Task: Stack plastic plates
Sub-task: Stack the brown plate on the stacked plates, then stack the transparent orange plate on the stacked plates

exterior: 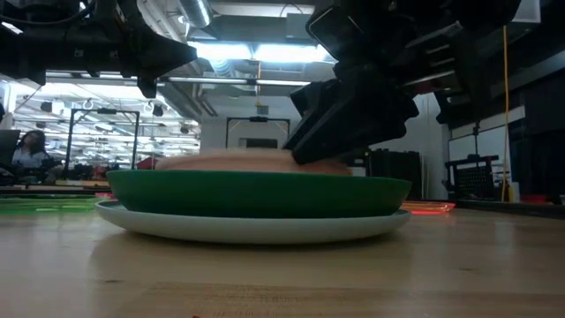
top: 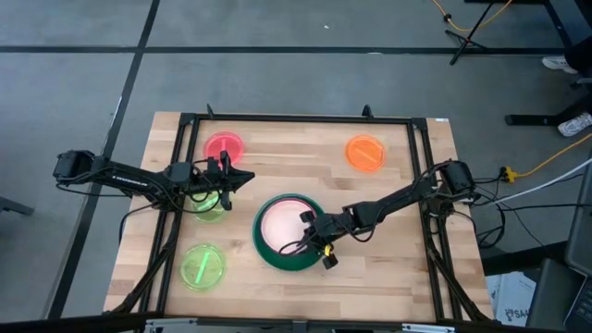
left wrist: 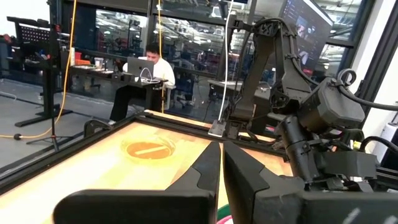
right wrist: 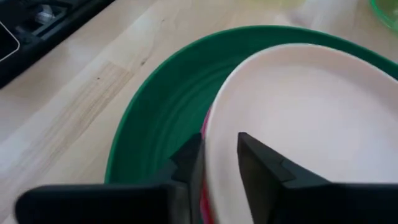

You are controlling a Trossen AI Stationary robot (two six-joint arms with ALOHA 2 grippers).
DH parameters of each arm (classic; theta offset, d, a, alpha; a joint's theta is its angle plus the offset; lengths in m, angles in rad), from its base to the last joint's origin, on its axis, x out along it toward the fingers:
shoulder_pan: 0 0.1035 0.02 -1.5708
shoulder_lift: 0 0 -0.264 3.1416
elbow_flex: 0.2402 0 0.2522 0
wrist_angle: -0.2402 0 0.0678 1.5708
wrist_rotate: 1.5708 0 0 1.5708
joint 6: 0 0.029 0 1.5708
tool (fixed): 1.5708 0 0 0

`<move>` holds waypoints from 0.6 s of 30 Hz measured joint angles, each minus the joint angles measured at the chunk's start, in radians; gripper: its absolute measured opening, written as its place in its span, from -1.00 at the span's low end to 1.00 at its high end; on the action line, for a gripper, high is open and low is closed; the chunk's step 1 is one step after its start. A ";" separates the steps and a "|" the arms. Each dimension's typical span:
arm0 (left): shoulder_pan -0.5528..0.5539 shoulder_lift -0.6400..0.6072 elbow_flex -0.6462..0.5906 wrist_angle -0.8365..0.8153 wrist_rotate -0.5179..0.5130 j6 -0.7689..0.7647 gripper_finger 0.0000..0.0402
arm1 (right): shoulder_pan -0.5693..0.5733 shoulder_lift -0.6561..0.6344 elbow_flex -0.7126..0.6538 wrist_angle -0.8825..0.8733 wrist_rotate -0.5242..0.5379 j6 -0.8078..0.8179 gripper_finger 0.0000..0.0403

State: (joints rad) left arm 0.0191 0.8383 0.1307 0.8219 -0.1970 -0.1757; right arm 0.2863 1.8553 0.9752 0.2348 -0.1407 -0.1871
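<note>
Your right arm stretched in from right edge toward table centre, right gripper (top: 314,233) low, fingers (right wrist: 261,168) opening around cream plate (right wrist: 311,118) rim. Left arm extended from left side, left gripper (top: 242,176) raised, fingers pressed together.

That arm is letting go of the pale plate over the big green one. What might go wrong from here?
The right end effector is opening around the rim of the round cream plastic plate, so the plate may tilt or slip on release. It sits off-centre in the large dark green plastic plate, so the stack might end up uneven. The left end effector, fingers closed, hovers near the small translucent red plastic plate; the arms could crowd each other.
</note>
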 joint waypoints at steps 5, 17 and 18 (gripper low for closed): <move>0.000 0.000 0.000 0.000 0.000 0.000 -0.94 | 0.001 0.000 0.000 0.000 0.029 -0.002 -0.44; 0.000 0.000 0.000 -0.006 0.000 0.000 -0.94 | 0.001 -0.155 0.000 -0.167 0.164 -0.001 -0.45; 0.000 0.000 0.000 -0.006 0.000 0.000 -0.94 | 0.001 -0.175 0.000 -0.201 0.184 -0.001 -0.45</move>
State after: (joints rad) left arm 0.0189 0.8379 0.1307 0.8158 -0.1967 -0.1761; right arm 0.2874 1.6808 0.9752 0.0336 0.0431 -0.1883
